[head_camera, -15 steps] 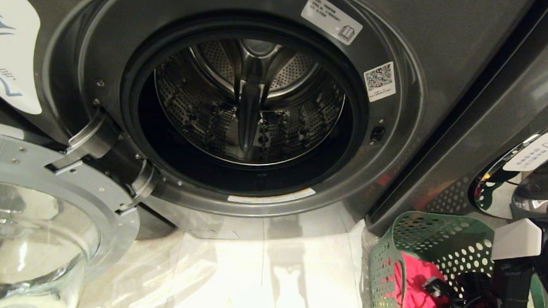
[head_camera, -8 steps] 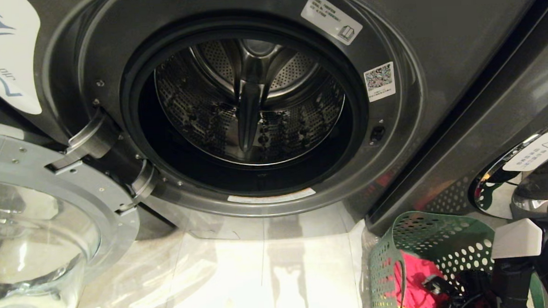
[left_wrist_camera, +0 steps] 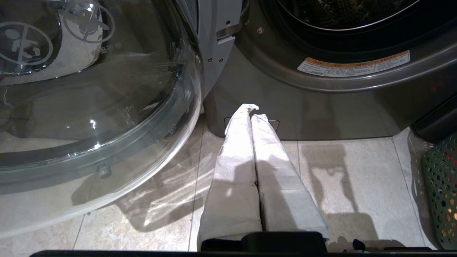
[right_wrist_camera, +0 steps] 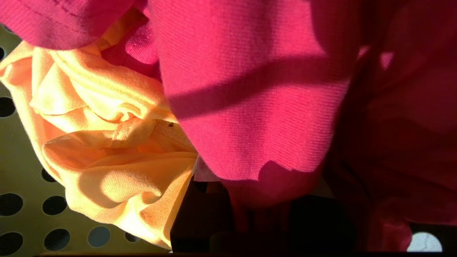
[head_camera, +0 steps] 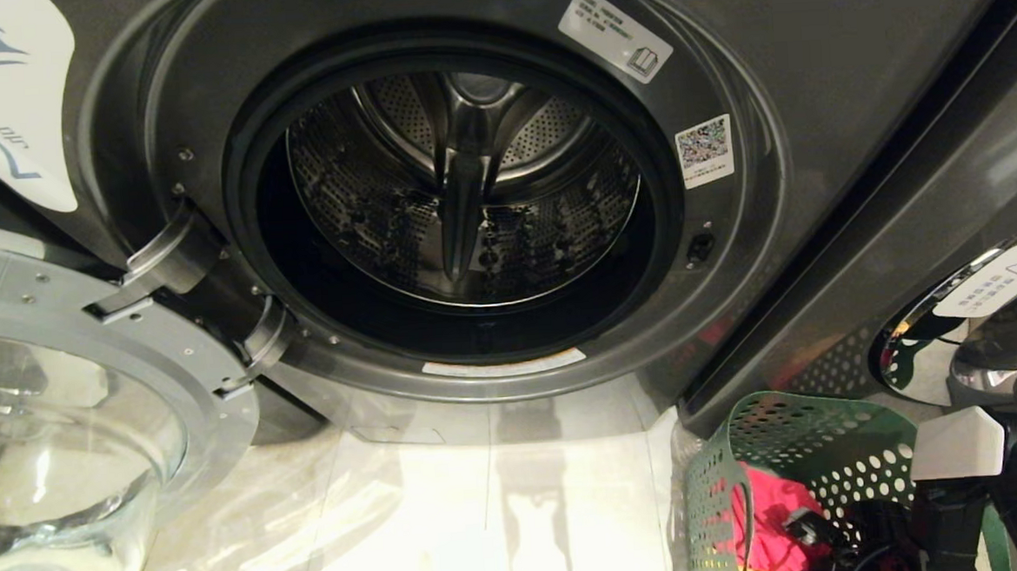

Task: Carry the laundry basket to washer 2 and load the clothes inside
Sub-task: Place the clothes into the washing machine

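Your green laundry basket (head_camera: 797,470) stands on the tiled floor (head_camera: 451,515) at the lower right of the head view, just beside the front corner of washer 2 (head_camera: 844,50). Inside it lie the clothes: the magenta-pink garment (head_camera: 769,524) fills most of what you can see, and the yellow-orange garment (right_wrist_camera: 107,150) sits bunched against the perforated wall next to it. Your right pincer (head_camera: 813,537) is down in the basket among the pink cloth; the right wrist view is filled with pink fabric draped close over the lens, and the pincer is grasping it. Washer 2's round door (head_camera: 88,403) is swung fully open to the left, its glass bowl facing you, and the steel drum (head_camera: 468,183) shows no laundry. Your left pincer (left_wrist_camera: 251,110) hangs clenched and empty, low over the floor in front of the washer's base, between the open door and the basket.
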